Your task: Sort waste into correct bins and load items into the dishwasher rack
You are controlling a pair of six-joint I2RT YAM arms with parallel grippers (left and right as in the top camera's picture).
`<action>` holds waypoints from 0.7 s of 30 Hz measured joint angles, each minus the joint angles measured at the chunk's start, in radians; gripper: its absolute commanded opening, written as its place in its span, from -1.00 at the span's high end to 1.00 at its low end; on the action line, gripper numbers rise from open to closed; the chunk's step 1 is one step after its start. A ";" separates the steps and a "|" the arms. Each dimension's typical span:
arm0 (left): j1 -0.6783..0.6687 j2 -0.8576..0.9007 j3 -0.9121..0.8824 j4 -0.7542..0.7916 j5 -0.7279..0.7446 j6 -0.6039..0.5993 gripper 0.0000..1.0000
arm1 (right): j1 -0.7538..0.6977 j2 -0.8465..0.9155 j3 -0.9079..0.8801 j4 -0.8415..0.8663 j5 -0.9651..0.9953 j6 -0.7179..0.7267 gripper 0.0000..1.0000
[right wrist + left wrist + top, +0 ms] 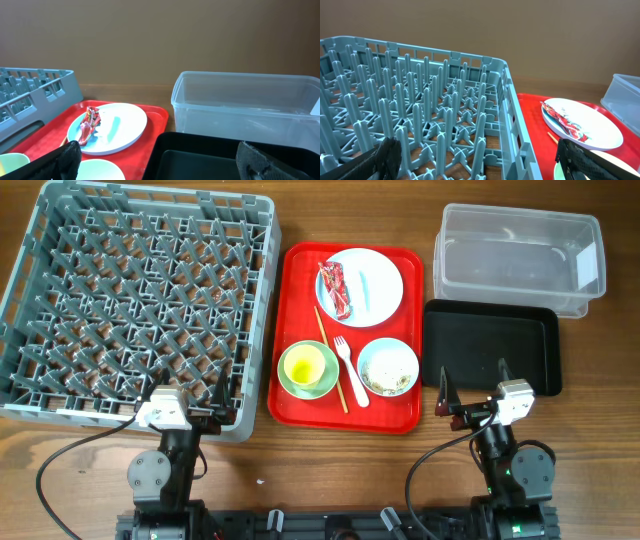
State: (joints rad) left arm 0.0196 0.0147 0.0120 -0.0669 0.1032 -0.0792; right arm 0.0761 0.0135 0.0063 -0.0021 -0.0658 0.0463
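Observation:
The grey dishwasher rack (140,300) fills the left side. The red serving tray (300,390) holds a pale blue plate (375,285) with the red snack wrapper (335,288), a yellow-green cup (306,365) on a pale green saucer (290,385), a pale blue bowl (388,367) with rice-like scraps, a white fork (350,370) and a chopstick (330,358). A clear tub (520,260) and a black tray (490,345) sit at right. My left gripper (190,408) is open over the rack's near edge. My right gripper (472,388) is open over the black tray's near edge. The tissue is not visible.
The plate with the wrapper also shows in the left wrist view (590,125) and the right wrist view (120,125). The clear tub (245,105) stands behind the black tray (210,155). Bare wooden table (600,430) lies at the right and front.

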 measured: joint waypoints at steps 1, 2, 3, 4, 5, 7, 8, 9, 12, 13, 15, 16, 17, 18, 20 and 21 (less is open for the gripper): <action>0.000 0.000 0.000 0.000 0.000 0.000 -1.00 | 0.000 0.000 0.000 0.000 0.000 0.000 -0.99; 0.000 0.000 0.000 0.000 0.000 0.000 -1.00 | 0.000 0.000 0.000 0.000 0.000 0.000 -0.99; 0.000 0.000 0.000 0.000 0.000 0.000 -1.00 | 0.000 0.000 0.000 0.000 0.000 0.000 -1.00; 0.000 0.000 0.000 0.000 0.000 0.000 -1.00 | 0.000 0.000 0.000 0.000 0.000 0.000 -0.99; 0.000 0.000 0.000 0.000 0.000 0.000 -1.00 | 0.000 0.000 0.000 0.000 0.000 0.000 -1.00; 0.000 0.000 0.000 0.000 0.000 0.000 -1.00 | 0.000 0.000 0.000 0.000 0.000 0.000 -0.99; 0.000 0.000 0.000 0.000 0.000 0.000 -1.00 | 0.000 0.000 0.000 0.000 0.000 0.000 -0.99; 0.000 0.000 0.000 0.000 0.000 0.000 -1.00 | 0.000 0.000 0.000 0.000 0.000 0.000 -0.99; 0.000 0.000 0.000 0.000 0.000 0.000 -1.00 | 0.000 0.000 0.000 0.000 0.000 0.000 -1.00; 0.000 0.000 0.000 0.000 0.000 0.000 -1.00 | 0.000 0.000 0.000 0.000 0.000 0.000 -1.00; 0.000 0.000 0.000 0.000 0.000 0.000 -1.00 | 0.000 0.000 0.000 0.000 0.000 0.000 -0.99; 0.000 0.000 0.000 0.000 0.000 0.000 -1.00 | 0.000 0.000 0.000 0.000 0.000 0.000 -0.99; 0.000 0.000 0.000 0.000 0.000 0.000 -1.00 | 0.000 0.000 0.000 0.000 0.000 0.000 -0.99; 0.000 0.000 0.000 0.000 0.000 0.000 -1.00 | 0.000 0.000 0.000 0.003 0.000 0.000 -0.99; 0.000 0.000 0.000 0.000 0.000 0.000 -1.00 | 0.000 0.000 0.000 0.002 0.000 -0.004 -0.99; 0.000 0.000 0.000 0.000 0.000 0.000 -1.00 | 0.000 0.000 0.000 0.002 0.000 -0.007 -0.99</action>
State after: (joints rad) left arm 0.0196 0.0147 0.0120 -0.0669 0.1032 -0.0792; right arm 0.0761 0.0135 0.0063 -0.0006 -0.0658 0.0391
